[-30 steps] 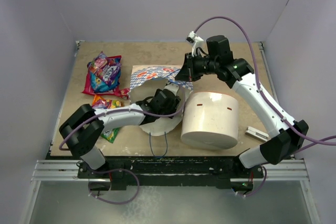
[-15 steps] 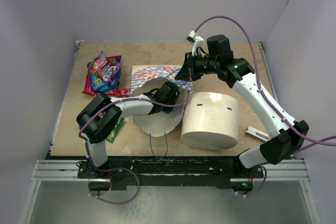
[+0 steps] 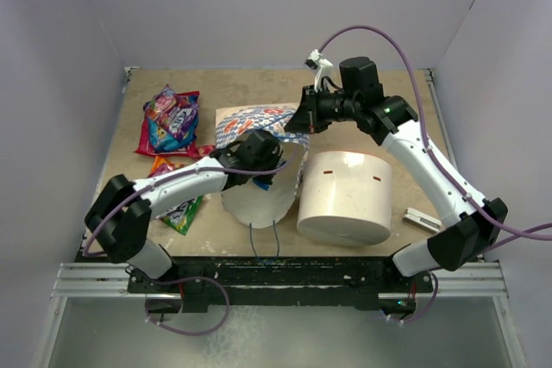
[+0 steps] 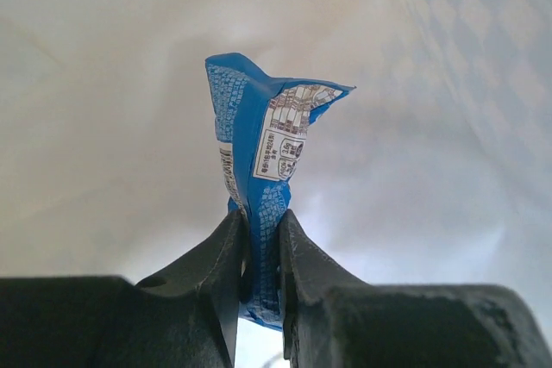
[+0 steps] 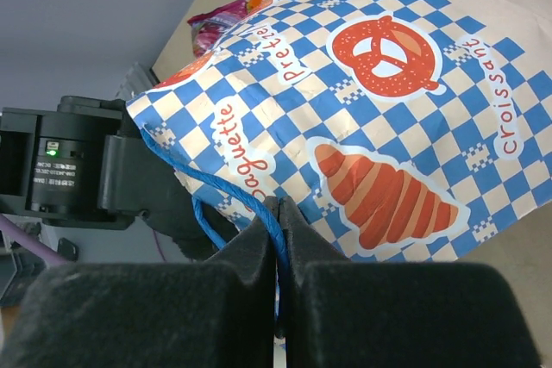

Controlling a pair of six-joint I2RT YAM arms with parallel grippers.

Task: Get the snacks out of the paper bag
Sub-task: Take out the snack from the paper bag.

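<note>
now shifted left inside bag (image 3: 250,118), left end effector (image 4: 259,252) clamped on blue snack (image 4: 259,144), right end effector (image 5: 278,213) pinching handle (image 5: 241,200)

Blue-and-white checkered paper bag (image 3: 246,118) lay on its side, crumpled blue snack packet (image 4: 263,157) stood inside it, bright shiny packets (image 3: 171,122) lay beside.

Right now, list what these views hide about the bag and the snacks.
Top view: the left gripper covers the paper bag's mouth; remaining snacks inside unknowable.
Left wrist: the blue packet's lower end hides between the fingers; label print too small.
Right wrist: the checkered side blocks the bag's interior.
</note>
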